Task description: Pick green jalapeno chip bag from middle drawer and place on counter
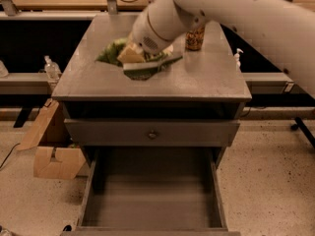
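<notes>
**Clerk:** Item one, chip bag point(112, 52): location and condition?

**Keeper:** Upper centre of frame, over the table point(206, 77), clamped in the end effector point(143, 59). Whether it touches the top, cannot tell. Judged light, soft and crinkly, contents fragile. Best held by a pinched fold.

**Clerk:** Clearance?

**Keeper:** Open top to the lower right of the bag. Can point(195, 37) just behind the arm. Front edge near. Drawer point(152, 195), lower centre, stands open.

Crinkled bright green jalapeno chip bag point(111, 53), pinched in the gripper point(140, 60), which is over the flat grey counter point(206, 80). Well below the gripper, the middle drawer point(152, 200) stands pulled open, showing its plain grey floor.
</notes>
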Tool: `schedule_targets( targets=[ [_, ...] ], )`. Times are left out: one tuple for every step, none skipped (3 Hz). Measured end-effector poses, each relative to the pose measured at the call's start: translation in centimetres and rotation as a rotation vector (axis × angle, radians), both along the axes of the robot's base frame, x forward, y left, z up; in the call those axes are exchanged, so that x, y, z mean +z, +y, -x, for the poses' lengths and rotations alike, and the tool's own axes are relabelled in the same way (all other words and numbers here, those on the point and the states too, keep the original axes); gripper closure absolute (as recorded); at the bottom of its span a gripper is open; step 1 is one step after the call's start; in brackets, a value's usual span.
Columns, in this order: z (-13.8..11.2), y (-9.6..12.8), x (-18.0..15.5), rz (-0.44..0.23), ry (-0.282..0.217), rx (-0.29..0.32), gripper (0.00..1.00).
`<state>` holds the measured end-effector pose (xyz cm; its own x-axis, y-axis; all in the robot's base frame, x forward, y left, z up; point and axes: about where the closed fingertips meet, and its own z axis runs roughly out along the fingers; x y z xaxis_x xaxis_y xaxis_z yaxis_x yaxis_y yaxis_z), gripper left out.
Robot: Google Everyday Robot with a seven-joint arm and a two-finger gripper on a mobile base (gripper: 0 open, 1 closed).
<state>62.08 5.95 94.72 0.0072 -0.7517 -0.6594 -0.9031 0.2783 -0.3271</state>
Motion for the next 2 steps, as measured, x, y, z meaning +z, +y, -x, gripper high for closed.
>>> schedule_targets(
  targets=[
    [-5.5,2.0,2.2,-0.080,-0.097,0.053,1.00],
    [-11.1,3.4,2.0,-0.185,-0.196,0.111,1.00]
  ],
)
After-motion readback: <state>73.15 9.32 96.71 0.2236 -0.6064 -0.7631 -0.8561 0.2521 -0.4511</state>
